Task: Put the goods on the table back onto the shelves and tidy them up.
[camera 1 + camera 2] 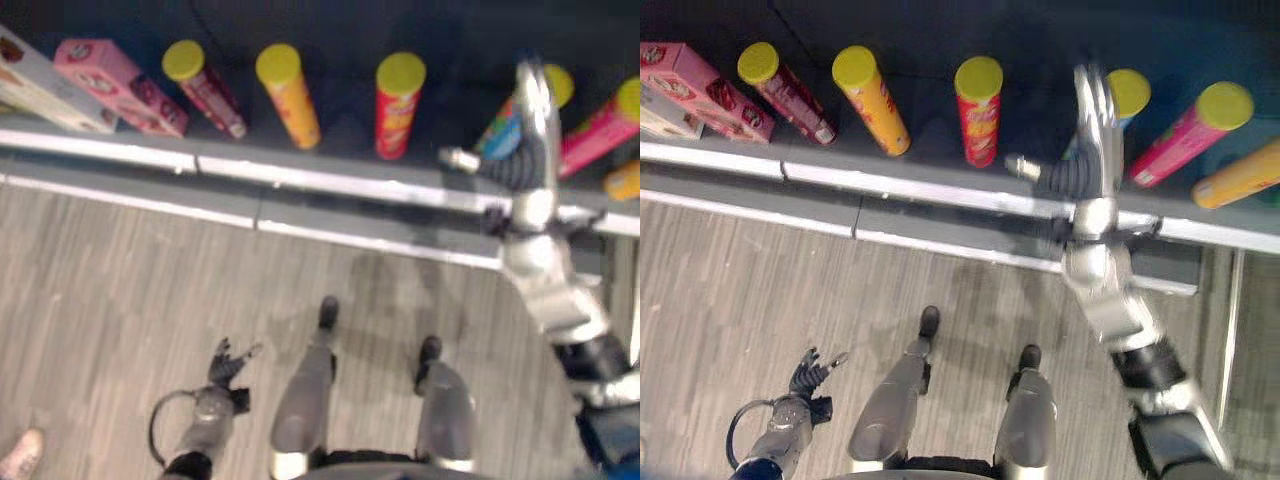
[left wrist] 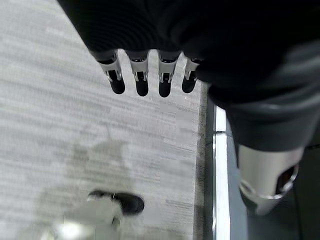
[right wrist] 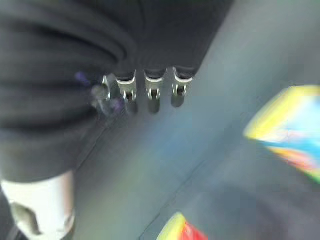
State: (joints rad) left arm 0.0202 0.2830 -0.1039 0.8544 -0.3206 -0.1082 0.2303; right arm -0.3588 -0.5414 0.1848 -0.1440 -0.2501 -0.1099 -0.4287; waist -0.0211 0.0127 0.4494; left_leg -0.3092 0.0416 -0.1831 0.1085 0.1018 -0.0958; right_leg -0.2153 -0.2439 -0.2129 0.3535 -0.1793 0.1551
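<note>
A dark shelf (image 1: 940,40) runs from 9 to 3 o'clock, carrying a pink box (image 1: 702,88) at 10 o'clock and a row of yellow-lidded tubes: maroon (image 1: 788,80), orange (image 1: 872,100), red (image 1: 978,110), pink (image 1: 1185,135).

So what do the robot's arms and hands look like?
The arms are shiny silver-grey metal tubes with chunky joints. Each hand, the right hand and the left hand, has slim silver fingers with dark rounded tips, plus a thumb set apart. A black ribbed cover wraps the palm and thumb base of each hand like a little sleeve.
</note>
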